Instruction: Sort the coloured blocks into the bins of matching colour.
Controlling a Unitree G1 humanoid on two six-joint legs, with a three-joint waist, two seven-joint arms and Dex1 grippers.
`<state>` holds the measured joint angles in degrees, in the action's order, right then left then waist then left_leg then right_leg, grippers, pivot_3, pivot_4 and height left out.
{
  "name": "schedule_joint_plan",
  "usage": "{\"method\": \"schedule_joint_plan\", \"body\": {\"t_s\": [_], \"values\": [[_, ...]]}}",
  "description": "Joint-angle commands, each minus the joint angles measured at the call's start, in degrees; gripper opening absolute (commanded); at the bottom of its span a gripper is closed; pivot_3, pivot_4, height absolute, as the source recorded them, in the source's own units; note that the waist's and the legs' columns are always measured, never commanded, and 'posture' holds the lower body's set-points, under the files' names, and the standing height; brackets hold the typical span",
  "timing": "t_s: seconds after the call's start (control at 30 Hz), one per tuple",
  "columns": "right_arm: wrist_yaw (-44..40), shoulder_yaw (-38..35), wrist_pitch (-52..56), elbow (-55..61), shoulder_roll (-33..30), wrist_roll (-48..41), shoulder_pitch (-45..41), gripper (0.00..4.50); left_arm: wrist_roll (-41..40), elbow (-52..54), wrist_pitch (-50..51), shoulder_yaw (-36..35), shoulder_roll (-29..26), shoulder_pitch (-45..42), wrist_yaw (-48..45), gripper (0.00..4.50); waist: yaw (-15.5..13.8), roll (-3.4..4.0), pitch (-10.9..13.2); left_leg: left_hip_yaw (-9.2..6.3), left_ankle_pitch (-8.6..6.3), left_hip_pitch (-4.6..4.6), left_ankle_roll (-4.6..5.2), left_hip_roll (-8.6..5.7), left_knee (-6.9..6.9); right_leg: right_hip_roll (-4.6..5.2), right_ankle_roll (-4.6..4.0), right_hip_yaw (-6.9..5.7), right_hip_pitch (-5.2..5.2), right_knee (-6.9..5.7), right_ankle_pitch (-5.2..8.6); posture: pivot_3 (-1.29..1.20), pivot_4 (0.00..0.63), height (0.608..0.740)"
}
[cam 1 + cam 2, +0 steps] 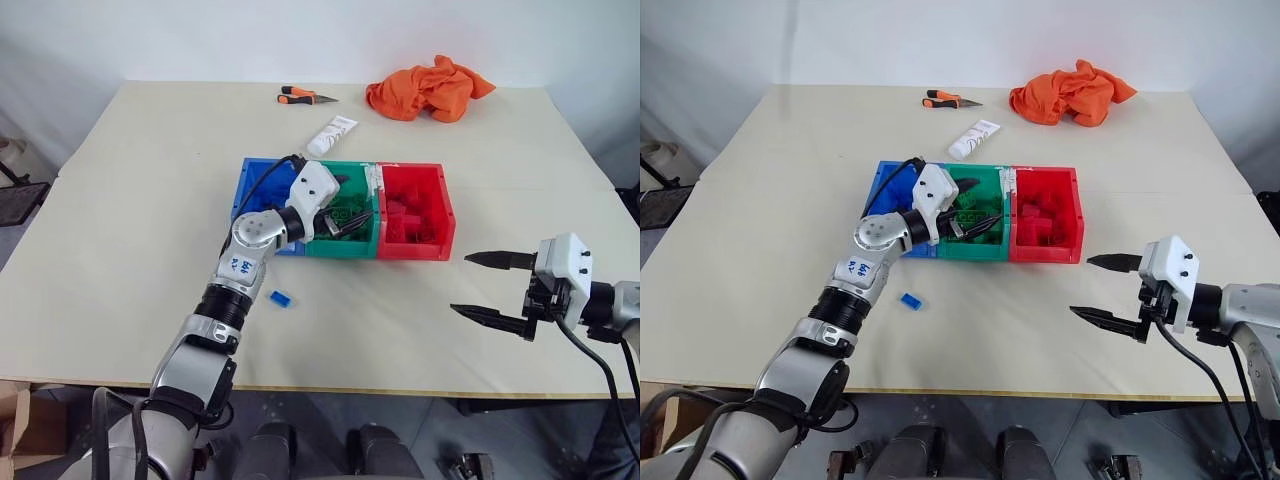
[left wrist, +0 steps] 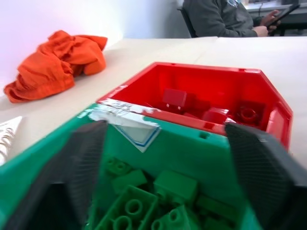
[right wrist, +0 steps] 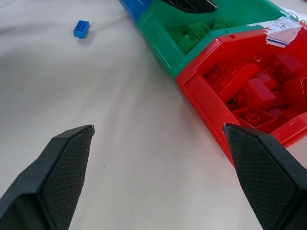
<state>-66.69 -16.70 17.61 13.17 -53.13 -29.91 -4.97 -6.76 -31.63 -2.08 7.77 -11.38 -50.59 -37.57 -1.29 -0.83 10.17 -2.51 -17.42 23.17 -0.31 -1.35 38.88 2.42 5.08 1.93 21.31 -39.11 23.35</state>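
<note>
Three joined bins sit mid-table: a blue bin (image 1: 252, 182), a green bin (image 1: 340, 247) and a red bin (image 1: 412, 250). Several green blocks (image 2: 136, 203) lie in the green bin, and several red blocks (image 3: 249, 91) lie in the red one. My left gripper (image 1: 352, 205) hovers over the green bin, open, with nothing between its fingers (image 2: 84, 163). One tiny blue block (image 1: 281, 298) rests on the table in front of the blue bin, beside my left forearm. My right gripper (image 1: 490, 285) hangs open and empty over bare table, right of the red bin.
An orange cloth (image 1: 428, 88) lies at the table's far right. A white tube (image 1: 331, 136) lies just behind the bins, with orange-handled pliers (image 1: 300, 97) farther back. A seated person (image 2: 220, 17) is beyond the table in the left wrist view.
</note>
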Motion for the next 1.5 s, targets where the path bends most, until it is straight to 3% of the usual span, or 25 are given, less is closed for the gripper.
{"method": "schedule_joint_plan", "body": {"t_s": [0.03,0.13,0.3,0.57,0.7,0.9,1.1,1.27,1.5], "values": [[-0.25,-1.75,-0.35,0.79,0.07,-1.38,0.10,4.50,-6.57,17.82,7.60,-1.68,-4.56,7.60,-6.73,4.46,0.31,0.01,-0.01,0.02,0.00,0.00,0.00,0.01,-0.03,0.00,0.00,0.06,0.02,-0.05,0.00,0.00,0.150,0.740],[-1.23,-1.16,-0.61,-0.10,-0.15,-1.76,-0.70,4.50,-11.40,32.12,17.13,-3.04,-11.62,17.75,-10.62,4.46,0.99,0.03,-0.02,0.01,0.00,-0.02,0.00,0.03,-0.05,0.00,0.00,0.09,0.09,-0.33,0.00,0.00,0.150,0.740],[-3.71,0.67,-1.75,-3.35,0.21,-1.85,-4.04,4.50,-16.38,45.99,25.32,-8.64,-22.69,31.52,-13.81,4.46,1.32,0.04,-0.02,-0.06,0.00,-0.05,-0.01,0.04,0.04,0.03,-0.01,0.09,0.05,-0.21,0.00,0.00,0.150,0.740],[-7.73,4.61,-3.64,-9.19,0.50,-0.57,-9.79,4.50,-17.35,46.94,23.23,-21.97,-34.06,47.31,-17.97,4.46,1.53,0.05,-0.02,-0.09,-0.04,-0.11,0.06,0.03,-0.12,0.08,-0.01,0.06,-0.07,0.06,0.00,0.00,0.150,0.740],[-9.25,6.96,-4.71,-11.76,1.04,0.24,-12.89,4.50,-17.90,45.73,21.01,-25.89,-36.69,52.50,-20.56,4.46,1.54,0.09,0.00,-0.07,-0.04,-0.12,0.06,0.03,-0.26,0.10,-0.01,0.06,-0.05,0.15,0.00,0.00,0.150,0.740],[-11.29,7.82,-4.66,-11.98,1.04,-0.21,-13.85,4.50,-17.47,46.49,20.63,-24.77,-36.10,52.77,-19.34,4.46,1.20,0.10,0.01,-0.11,-0.11,-0.10,0.17,0.01,-0.30,0.15,-0.01,0.00,-0.08,0.25,0.00,0.00,0.150,0.740],[-11.31,7.72,-4.59,-11.62,1.05,0.16,-13.54,4.50,-12.72,45.39,19.01,-16.39,-28.55,45.71,-11.97,4.46,1.33,0.13,0.00,-0.08,-0.10,-0.10,0.15,0.01,-0.29,0.15,-0.01,0.00,-0.07,0.20,0.00,0.00,0.150,0.740],[-10.33,7.34,-3.96,-10.42,1.09,-0.04,-12.84,4.50,-8.21,40.12,13.76,-8.72,-24.49,42.38,-12.61,4.46,1.66,0.14,-0.01,0.01,-0.08,-0.11,0.12,0.01,-0.30,0.10,-0.01,0.05,-0.02,0.14,-0.01,0.00,0.150,0.740],[-8.65,5.02,-2.91,-7.85,-0.08,-0.42,-9.61,4.50,-3.72,30.35,7.28,-4.96,-22.35,37.21,-12.45,4.46,1.31,0.14,-0.01,-0.02,-0.06,-0.09,0.09,0.01,-0.17,0.11,-0.01,0.03,-0.02,0.07,-0.01,0.00,0.150,0.740]]}}
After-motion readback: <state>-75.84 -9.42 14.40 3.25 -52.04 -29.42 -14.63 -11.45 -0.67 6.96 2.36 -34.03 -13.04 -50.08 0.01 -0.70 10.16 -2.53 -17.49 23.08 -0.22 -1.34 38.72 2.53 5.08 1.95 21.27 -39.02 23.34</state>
